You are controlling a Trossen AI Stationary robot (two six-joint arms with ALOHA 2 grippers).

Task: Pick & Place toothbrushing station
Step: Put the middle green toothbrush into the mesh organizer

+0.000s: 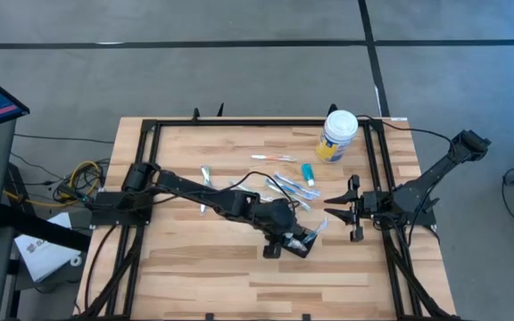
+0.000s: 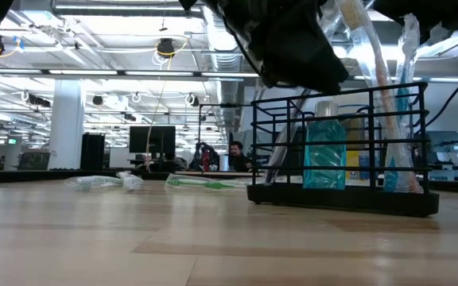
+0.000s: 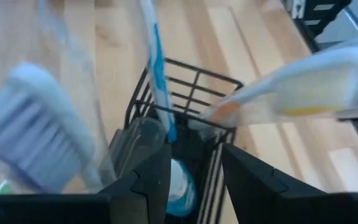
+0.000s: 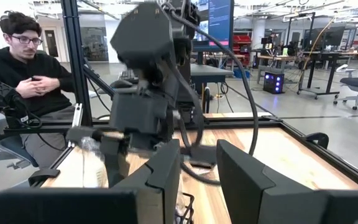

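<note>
The toothbrushing station (image 1: 289,246), a small black wire rack (image 2: 340,163), stands on its base on the wooden table, right of centre. In it are a blue bottle (image 2: 324,155) and wrapped toothbrushes (image 2: 376,87). My left gripper (image 1: 303,237) hangs just above the rack and slants down at it. Its fingers (image 3: 194,152) are open with the rack's top (image 3: 191,81) showing in the gap. My right gripper (image 1: 335,206) waits at the table's right side, open and level, with nothing between its fingers (image 4: 197,149).
A white-lidded tub with a yellow label (image 1: 337,135) stands at the far right. Loose wrapped toothbrushes (image 1: 286,185) and a small teal tube (image 1: 308,173) lie behind the rack. Black frame rails (image 1: 377,178) run along the table's sides. A person (image 4: 23,68) sits beyond the table.
</note>
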